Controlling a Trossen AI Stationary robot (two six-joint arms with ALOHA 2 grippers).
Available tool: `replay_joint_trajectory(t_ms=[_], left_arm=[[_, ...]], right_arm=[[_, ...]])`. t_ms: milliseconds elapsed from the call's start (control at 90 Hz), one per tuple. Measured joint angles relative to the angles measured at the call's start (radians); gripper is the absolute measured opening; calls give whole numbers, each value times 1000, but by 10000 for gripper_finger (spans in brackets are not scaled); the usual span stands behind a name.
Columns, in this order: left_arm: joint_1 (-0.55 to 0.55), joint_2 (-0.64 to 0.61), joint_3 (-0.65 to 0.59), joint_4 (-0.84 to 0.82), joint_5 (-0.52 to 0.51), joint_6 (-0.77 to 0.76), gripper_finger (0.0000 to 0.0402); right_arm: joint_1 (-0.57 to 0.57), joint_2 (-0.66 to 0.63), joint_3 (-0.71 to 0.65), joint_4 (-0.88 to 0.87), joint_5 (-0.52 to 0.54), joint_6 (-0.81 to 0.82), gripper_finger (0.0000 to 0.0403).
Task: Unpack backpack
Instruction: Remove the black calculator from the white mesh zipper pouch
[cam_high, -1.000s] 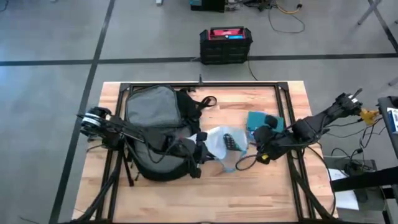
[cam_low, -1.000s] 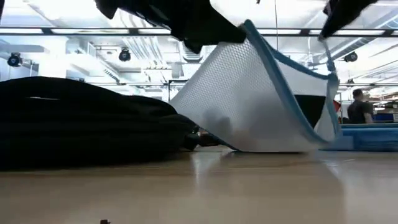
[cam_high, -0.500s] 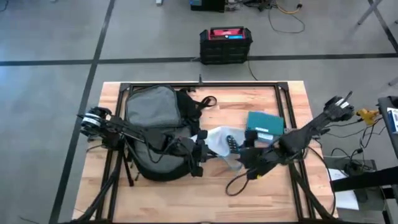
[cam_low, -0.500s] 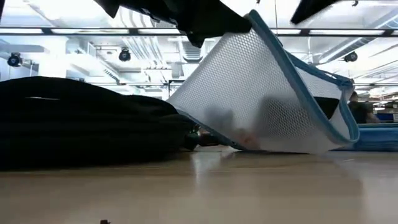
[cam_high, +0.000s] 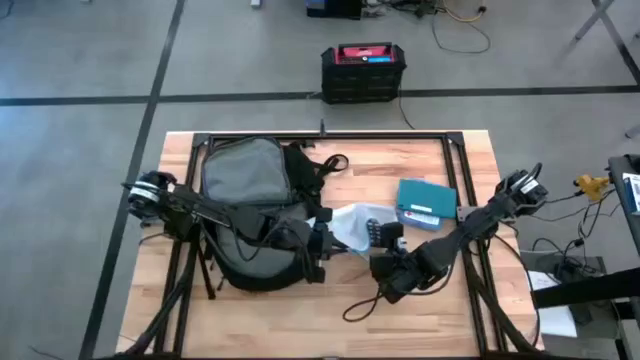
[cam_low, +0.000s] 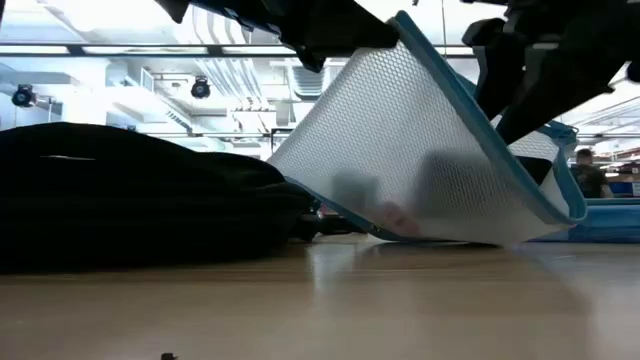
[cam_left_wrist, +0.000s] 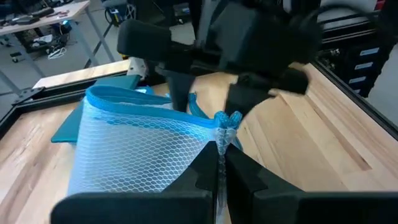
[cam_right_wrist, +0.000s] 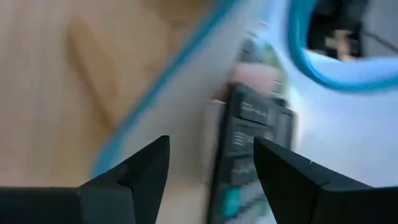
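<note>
The black backpack (cam_high: 250, 200) lies on the table's left half, grey lining up. Beside it sits a white mesh pouch (cam_high: 350, 225) with blue trim; a dark keypad device (cam_right_wrist: 249, 143) shows inside. My left gripper (cam_left_wrist: 219, 149) is shut on the pouch by the backpack's right side. My right gripper (cam_high: 385, 260) stands open over the pouch's right, near end, and the device shows between its fingers (cam_right_wrist: 143, 168) in the right wrist view. My left gripper pinches the pouch's blue trimmed edge at a corner (cam_left_wrist: 221, 124) between its two fingertips, coming level from the table's left. That corner is held up (cam_low: 400, 30), and the pouch slopes down from it, its lower edge (cam_low: 430, 238) resting on the table. My right gripper is close against the pouch; whether it touches, I cannot tell.
A teal flat box (cam_high: 427, 203) lies on the table right of the pouch. A black box with a red top (cam_high: 363, 70) stands on the floor beyond the far edge. The black frame rail (cam_high: 320, 137) runs along the table's far side. Bare wood (cam_high: 300, 320) lies near the front edge.
My right gripper has gone from over the teal box toward the table's left and near edge, ending at the pouch's right end, and the box now shows whole. The pouch's right end has sunk lower while its held corner stays up.
</note>
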Motion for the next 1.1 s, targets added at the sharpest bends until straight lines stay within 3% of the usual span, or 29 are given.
replay_joint_trajectory(t_ms=[89, 478, 656, 800, 956, 1100], left_arm=[[-10, -8, 0, -14, 0, 0, 0], [-29, -13, 0, -7, -1, 0, 0], [-29, -13, 0, -8, -1, 0, 0], [-31, -13, 0, -10, -1, 0, 0], [-31, -13, 0, -15, 0, 0, 0], [-32, -14, 0, -17, -2, 0, 0]], right_arm=[[-1, 1, -18, -30, 55, 24, 218], [-71, 41, -110, 40, 58, 36, 211], [-123, 99, -110, 56, 114, 62, 195], [-139, 111, -110, 54, 125, 76, 142], [-138, 78, -111, 51, 131, 67, 28], [-125, 45, -111, 44, 126, 59, 29]])
